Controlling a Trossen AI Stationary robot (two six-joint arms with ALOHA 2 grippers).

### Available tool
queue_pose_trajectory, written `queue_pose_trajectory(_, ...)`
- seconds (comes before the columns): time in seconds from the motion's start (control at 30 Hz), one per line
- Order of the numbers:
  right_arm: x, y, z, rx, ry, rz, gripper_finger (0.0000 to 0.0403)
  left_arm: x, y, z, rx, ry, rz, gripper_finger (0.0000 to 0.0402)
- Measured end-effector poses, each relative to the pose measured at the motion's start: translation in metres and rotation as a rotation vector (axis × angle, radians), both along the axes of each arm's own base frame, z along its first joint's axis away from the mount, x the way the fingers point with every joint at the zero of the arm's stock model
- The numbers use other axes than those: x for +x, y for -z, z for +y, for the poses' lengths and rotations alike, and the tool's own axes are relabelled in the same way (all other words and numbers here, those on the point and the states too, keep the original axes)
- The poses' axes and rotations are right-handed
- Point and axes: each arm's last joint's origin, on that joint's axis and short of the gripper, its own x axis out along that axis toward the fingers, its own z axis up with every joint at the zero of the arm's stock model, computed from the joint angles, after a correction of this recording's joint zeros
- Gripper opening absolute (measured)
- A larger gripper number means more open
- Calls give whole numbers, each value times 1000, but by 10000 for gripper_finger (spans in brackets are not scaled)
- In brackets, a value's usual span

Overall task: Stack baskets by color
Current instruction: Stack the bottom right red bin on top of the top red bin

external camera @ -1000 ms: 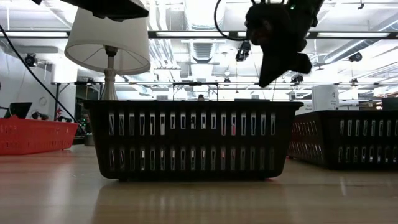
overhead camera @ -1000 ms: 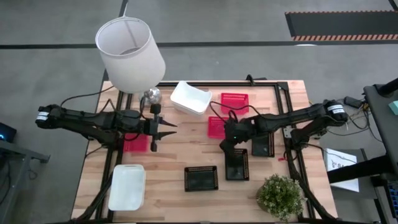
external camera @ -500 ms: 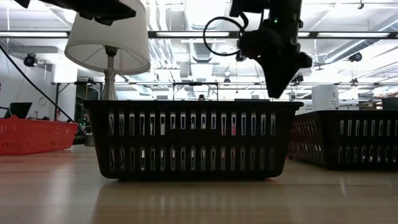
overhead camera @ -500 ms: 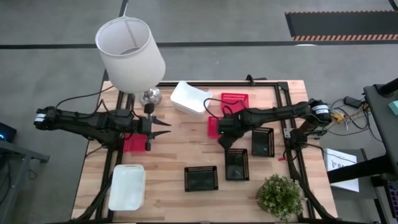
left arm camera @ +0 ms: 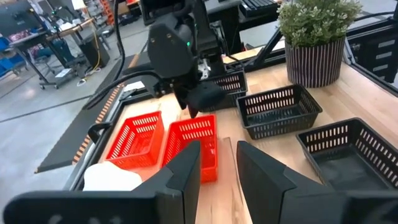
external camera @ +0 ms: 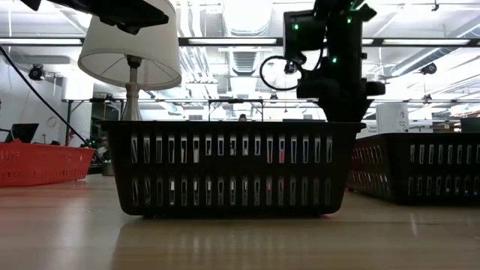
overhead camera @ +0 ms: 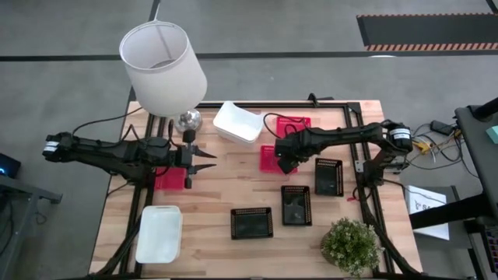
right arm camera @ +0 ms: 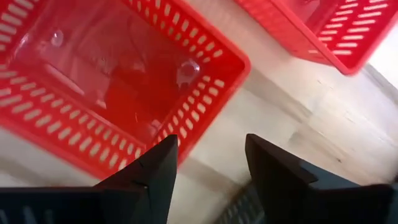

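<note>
— How many baskets sit on the counter [overhead camera: 226, 183]?

— Two white baskets [overhead camera: 237, 122], three black mesh baskets [overhead camera: 252, 223], three red mesh baskets [overhead camera: 293, 125].

— The end effectors?

— Right end effector [overhead camera: 285, 166] spread above the middle red basket [overhead camera: 268, 159]; left end effector [overhead camera: 210, 160] parted, empty.

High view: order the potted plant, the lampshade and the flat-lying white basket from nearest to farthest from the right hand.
1. Potted plant, at the table's near right corner.
2. Lampshade, far left of the right hand.
3. White basket, near left corner.
</note>
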Motion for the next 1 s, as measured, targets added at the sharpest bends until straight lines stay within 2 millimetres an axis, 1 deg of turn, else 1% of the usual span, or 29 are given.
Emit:
queue_pose_trajectory(0.23,-1,19,-13,-15,38,-23,168,0,-1,0,0,0,-7,88)
queue_pose_trajectory(0.4,2,38,-15,-20,44,-73,155,1,0,0,1,-3,-2,88)
queue_pose_trajectory(0.47,3,45,-15,-19,45,-73,146,1,1,0,3,-7,4,88)
queue_pose_trajectory(0.57,5,50,-16,-20,56,-85,121,1,1,0,3,-7,4,88)
queue_pose_trajectory(0.67,6,52,-16,-21,63,-90,79,1,1,0,3,-7,6,88)
queue_pose_trajectory(0.77,6,51,-16,-20,70,-95,29,2,2,0,5,-8,11,88)
queue_pose_trajectory(0.8,6,51,-16,-20,71,-100,20,2,2,0,5,-9,11,88)
queue_pose_trajectory(0.93,10,41,-16,-24,65,-128,13,2,2,0,5,-9,13,88)
queue_pose_trajectory(1.0,13,33,-17,-26,37,-149,11,3,2,0,3,-10,12,88)
